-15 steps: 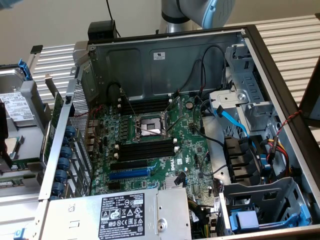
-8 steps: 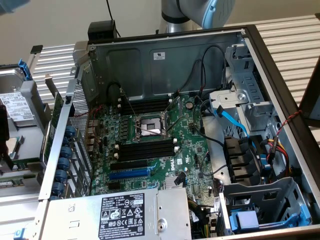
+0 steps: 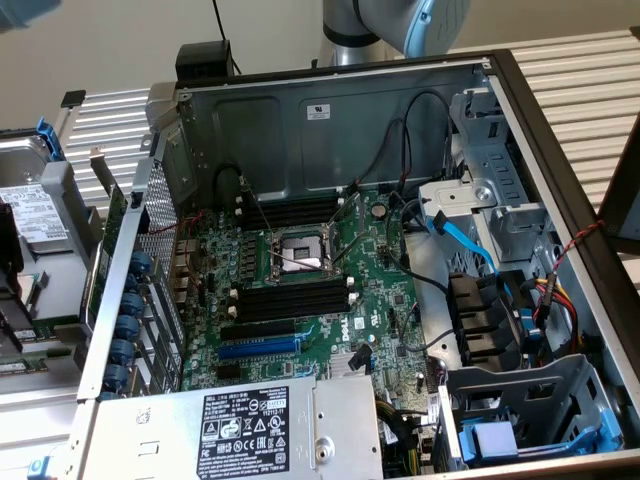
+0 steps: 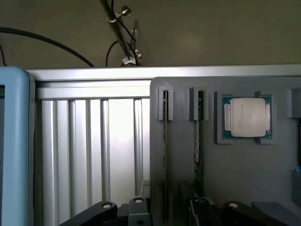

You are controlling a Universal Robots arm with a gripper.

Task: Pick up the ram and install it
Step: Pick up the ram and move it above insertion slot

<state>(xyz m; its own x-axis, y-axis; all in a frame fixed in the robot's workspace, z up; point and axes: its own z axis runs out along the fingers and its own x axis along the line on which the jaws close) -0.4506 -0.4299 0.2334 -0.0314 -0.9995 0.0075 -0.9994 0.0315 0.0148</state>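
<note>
The exterior view looks steeply down from above into the open computer case, motherboard filling its middle, the arm just at the top edge. The wrist view sits close to a grey holder tray beside ribbed metal. The two views share the tray and the ribbed metal.

Even, soft daylight fills both views. Pale glare washes the ribbed metal table, the computer case interior shows mild shadows, and edges look slightly soft.
</note>
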